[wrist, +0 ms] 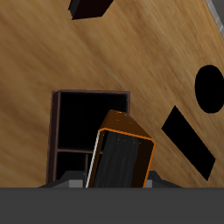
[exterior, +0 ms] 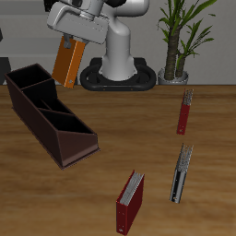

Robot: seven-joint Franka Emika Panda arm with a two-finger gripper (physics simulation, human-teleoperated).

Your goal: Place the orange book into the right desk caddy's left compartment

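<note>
The thin bright-orange hardcover book point(exterior: 67, 62) is clamped, tilted, in the two-finger gripper point(exterior: 71, 41) and held in the air above the far end of the long dark maroon-brown desk caddy point(exterior: 51, 115).

The orange book point(wrist: 122, 157) fills the near view, held end-on and tilted, its orange cover framing dark grey page edges. Just behind it the right desk caddy point(wrist: 56, 122) sits on the wooden table point(wrist: 105, 52), a dark open pocket with a thin partition showing. A dark red book point(wrist: 90, 7) lies well apart. Black shapes show on the wood beside the caddy.
</note>
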